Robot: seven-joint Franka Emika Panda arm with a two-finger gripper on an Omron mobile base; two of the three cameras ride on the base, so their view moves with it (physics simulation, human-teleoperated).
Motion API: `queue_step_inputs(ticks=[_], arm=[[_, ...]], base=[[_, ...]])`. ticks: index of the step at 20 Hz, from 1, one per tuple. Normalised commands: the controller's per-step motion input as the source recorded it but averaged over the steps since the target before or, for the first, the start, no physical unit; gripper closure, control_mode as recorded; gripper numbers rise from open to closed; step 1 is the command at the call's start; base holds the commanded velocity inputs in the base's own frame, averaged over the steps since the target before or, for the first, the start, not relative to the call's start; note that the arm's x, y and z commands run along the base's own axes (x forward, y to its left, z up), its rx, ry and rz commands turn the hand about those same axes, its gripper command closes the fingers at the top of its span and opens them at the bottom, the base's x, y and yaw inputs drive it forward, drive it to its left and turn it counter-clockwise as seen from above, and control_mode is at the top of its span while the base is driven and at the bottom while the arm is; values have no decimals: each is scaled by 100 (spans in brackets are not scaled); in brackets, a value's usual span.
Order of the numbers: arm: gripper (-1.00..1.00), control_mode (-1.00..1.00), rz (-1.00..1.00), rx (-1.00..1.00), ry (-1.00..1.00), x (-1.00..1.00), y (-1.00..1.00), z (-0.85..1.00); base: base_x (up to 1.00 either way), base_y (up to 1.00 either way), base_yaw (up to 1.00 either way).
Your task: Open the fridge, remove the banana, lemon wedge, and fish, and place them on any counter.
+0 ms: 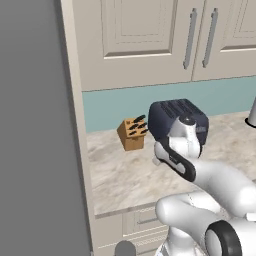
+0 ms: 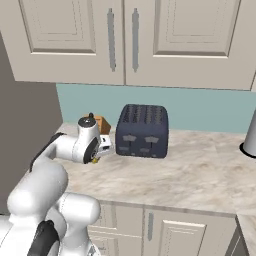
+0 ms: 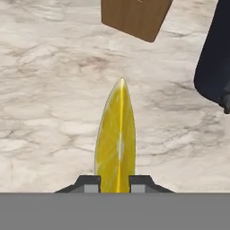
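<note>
The lemon wedge, bright yellow and pointed, sits between my two dark fingertips in the hand view, and my gripper is shut on it. It hangs above the beige marbled counter. In the right base view a sliver of the lemon wedge peeks out under my gripper, left of the toaster. My hand hovers over the counter in the left base view, just in front of the toaster. The fridge's grey side fills the left of that view. Banana and fish are out of view.
A dark blue toaster stands on the counter against the teal backsplash. A wooden knife block sits to its left, near the fridge. Cream wall cabinets hang above. A grey object stands at the far right.
</note>
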Motion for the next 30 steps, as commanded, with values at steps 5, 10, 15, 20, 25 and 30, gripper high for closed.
queue_step_inputs(ticks=[5, 10, 15, 20, 25, 30], arm=[[100, -100, 1, 0, 2, 27, 13, -57], [100, -100, 1, 0, 2, 26, 8, -48], [-100, -100, 0, 0, 6, 5, 2, -21], [-100, -100, 0, 0, 0, 0, 0, 0], [-100, -100, 0, 0, -9, -16, 0, 18], [-100, -100, 0, 0, -29, -70, -4, 88]], base=[[0, 0, 0], [0, 0, 0], [0, 0, 0], [0, 0, 0], [0, 0, 0], [0, 0, 0]])
